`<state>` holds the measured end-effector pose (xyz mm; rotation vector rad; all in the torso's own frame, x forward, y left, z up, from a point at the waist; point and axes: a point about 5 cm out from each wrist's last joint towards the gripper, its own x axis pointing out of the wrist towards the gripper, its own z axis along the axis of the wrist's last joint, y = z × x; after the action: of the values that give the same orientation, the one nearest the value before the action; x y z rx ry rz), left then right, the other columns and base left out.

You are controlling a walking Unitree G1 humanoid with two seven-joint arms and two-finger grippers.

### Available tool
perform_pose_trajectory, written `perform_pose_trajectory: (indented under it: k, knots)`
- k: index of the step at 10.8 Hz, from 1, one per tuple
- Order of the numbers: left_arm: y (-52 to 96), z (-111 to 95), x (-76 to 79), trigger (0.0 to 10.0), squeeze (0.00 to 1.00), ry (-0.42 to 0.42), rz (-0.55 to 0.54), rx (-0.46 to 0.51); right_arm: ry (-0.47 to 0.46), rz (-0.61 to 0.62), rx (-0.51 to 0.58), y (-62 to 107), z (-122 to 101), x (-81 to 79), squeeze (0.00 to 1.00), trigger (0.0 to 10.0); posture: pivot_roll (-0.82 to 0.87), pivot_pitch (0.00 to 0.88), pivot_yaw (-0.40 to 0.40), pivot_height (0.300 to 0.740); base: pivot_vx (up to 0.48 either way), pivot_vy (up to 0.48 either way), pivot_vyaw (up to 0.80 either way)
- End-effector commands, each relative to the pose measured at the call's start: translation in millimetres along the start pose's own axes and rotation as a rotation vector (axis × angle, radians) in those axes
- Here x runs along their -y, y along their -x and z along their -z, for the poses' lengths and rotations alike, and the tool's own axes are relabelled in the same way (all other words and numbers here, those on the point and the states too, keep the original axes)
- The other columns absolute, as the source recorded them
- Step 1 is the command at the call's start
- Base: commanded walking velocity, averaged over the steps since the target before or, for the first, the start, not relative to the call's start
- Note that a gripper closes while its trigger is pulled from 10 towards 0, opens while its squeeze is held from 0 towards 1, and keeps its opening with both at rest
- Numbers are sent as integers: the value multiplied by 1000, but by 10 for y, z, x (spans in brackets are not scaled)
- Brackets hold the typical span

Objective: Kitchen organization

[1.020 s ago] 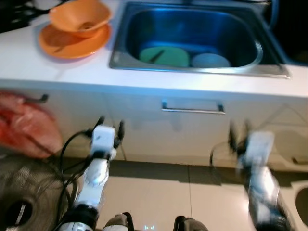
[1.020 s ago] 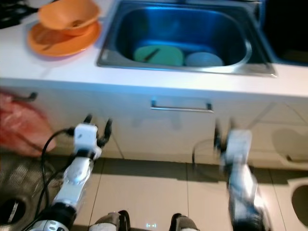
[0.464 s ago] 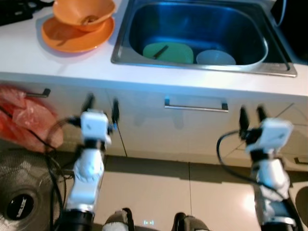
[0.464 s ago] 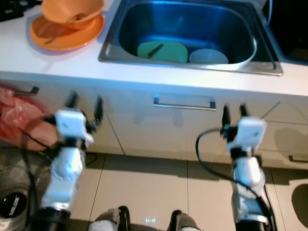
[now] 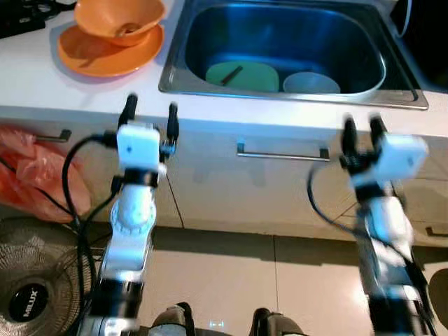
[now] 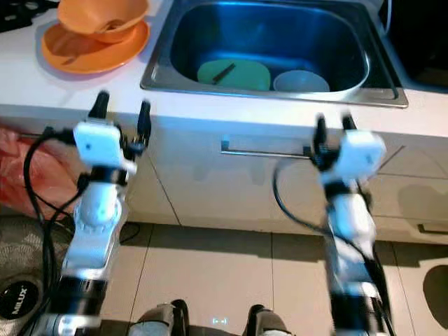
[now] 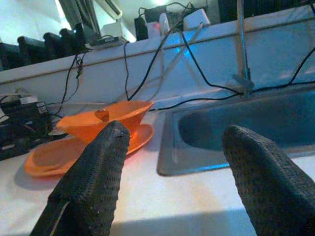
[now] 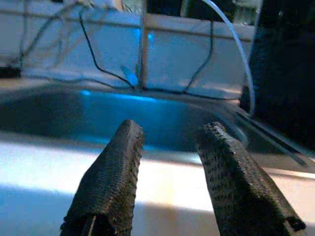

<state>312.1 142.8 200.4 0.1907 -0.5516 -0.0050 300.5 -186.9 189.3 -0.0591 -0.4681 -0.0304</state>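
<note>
An orange bowl (image 5: 119,19) rests on an orange plate (image 5: 105,57) at the left of the white counter (image 5: 63,91). In the steel sink (image 5: 276,87) lie a green plate (image 5: 241,75) with a dark utensil on it and a pale bowl (image 5: 310,82). My left gripper (image 5: 149,112) is open at the counter's front edge, between the orange plate and the sink. My right gripper (image 5: 360,131) is open at the counter edge below the sink's right end. In the left wrist view the orange bowl (image 7: 106,119) lies beyond the fingertips (image 7: 110,147).
A drawer handle (image 5: 282,152) runs along the cabinet front below the sink. A red plastic bag (image 5: 35,175) hangs at the left, above a floor fan (image 5: 31,287). Cables (image 7: 197,64) and a tap (image 7: 242,44) stand behind the sink. Tiled floor (image 5: 231,280) lies below.
Both arms have risen from in front of the cabinet up to the counter's edge. The fingers of both grippers have stayed apart. The camera has shifted slightly.
</note>
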Motion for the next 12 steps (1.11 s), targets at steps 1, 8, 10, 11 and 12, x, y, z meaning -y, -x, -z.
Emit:
perform_pose_trajectory:
  k: [1, 8, 10, 11, 12]
  knots:
    - [-73, 43, 14, 10000, 0, 19, -12, -27, -27, -13, -14, -71, 7, -93, 0, 10000, 67, 180, 12, 740, 0, 0, 0]
    - [-320, 13, 439, 10000, 0, 121, 91, -25, -79, -90, -30, -379, 53, -429, 0, 10000, 70, 166, 14, 740, 78, 0, 0]
    - [-324, 20, 434, 10000, 0, 120, 95, -25, -82, -92, -27, -387, 52, -441, 0, 10000, 66, 158, 16, 740, 306, 0, 0]
    - [-327, 19, 437, 10000, 0, 121, 98, -24, -85, -91, -34, -391, 64, -447, 0, 10000, 70, 152, 17, 740, 319, 0, 0]
    - [-322, 17, 445, 10000, 0, 122, 103, -23, -88, -94, -36, -385, 74, -464, 0, 10000, 70, 151, 17, 740, 322, 0, 0]
